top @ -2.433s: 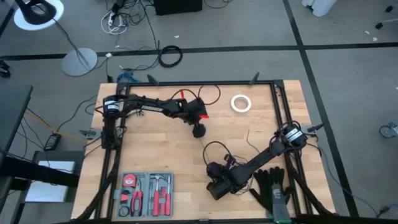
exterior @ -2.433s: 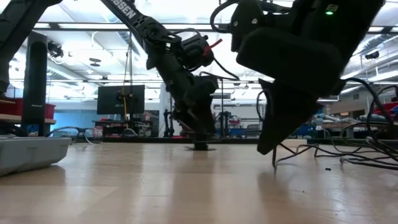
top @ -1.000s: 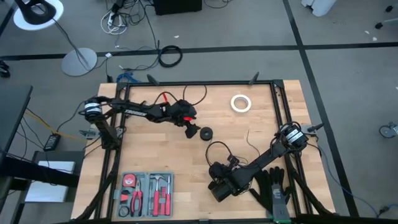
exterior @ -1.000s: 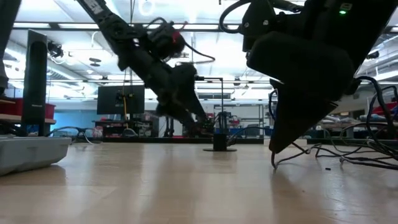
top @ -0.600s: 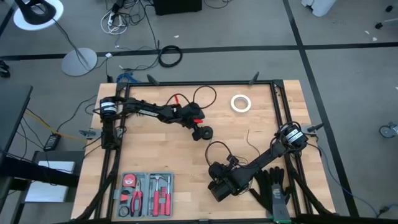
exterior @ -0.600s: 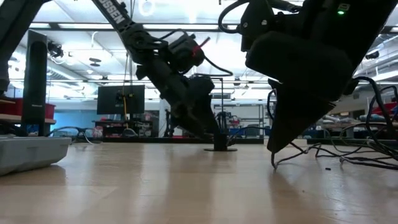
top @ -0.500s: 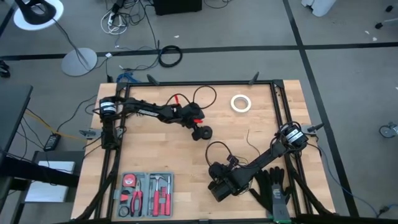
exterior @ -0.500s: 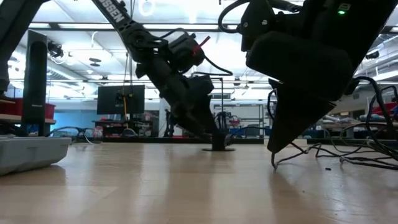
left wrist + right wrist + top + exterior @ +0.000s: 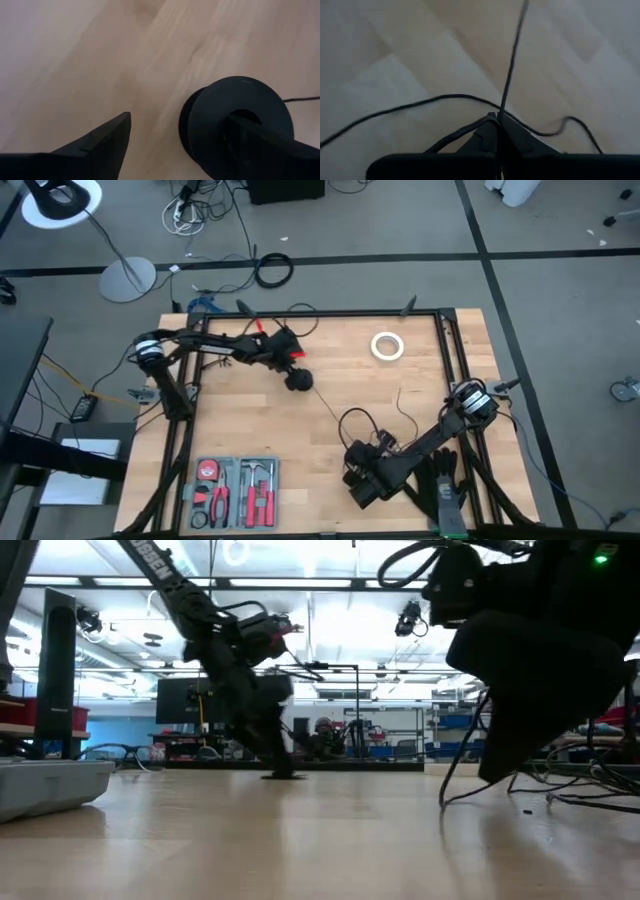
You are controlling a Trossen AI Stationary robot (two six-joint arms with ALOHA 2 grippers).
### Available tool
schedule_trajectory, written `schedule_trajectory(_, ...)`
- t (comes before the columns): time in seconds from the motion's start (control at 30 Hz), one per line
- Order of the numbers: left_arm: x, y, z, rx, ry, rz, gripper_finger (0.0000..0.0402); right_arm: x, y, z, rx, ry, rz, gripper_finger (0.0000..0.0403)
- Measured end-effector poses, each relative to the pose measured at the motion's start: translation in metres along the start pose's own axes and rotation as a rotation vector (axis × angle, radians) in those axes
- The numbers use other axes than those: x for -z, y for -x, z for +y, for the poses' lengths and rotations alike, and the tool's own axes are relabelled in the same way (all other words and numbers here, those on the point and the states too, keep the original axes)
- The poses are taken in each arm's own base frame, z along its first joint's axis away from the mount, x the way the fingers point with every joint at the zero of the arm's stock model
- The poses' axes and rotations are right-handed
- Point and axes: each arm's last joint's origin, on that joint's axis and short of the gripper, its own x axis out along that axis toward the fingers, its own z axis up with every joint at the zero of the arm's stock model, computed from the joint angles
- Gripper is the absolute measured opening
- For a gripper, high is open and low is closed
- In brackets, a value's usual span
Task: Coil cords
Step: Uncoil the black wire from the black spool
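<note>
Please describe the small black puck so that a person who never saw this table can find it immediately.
Start from the wooden table and follow the left arm from the left edge to the left gripper near the middle. The puck lies there. It is round and black, joined to the cord, unlike the white tape ring.

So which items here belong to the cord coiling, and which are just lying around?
In the job:
- cord
- puck, at the left gripper
- right gripper, shut on the cord

Lying about:
- tape ring
- tool tray
- black gloves
</note>
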Motion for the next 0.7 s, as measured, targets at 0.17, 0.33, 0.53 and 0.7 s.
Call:
schedule_trajectory(0.17,0.018,0.02,0.022,-0.031,0.041,-0.033,0.0308,0.009,0.005,-0.005,0.049,-0.055,0.017,0.0)
schedule_trajectory(0.33,0.035,0.033,0.036,-0.045,0.079,-0.057,0.0308,0.021,0.017,-0.009,0.081,-0.131,0.031,0.0)
schedule_trajectory(0.53,0.047,0.039,0.046,-0.156,0.099,-0.046,0.0307,0.042,0.036,-0.014,0.096,-0.168,0.035,0.0)
schedule_trajectory(0.7,0.052,0.04,0.048,-0.128,0.114,-0.028,0.0307,0.046,0.037,-0.017,0.113,-0.239,-0.019,0.0)
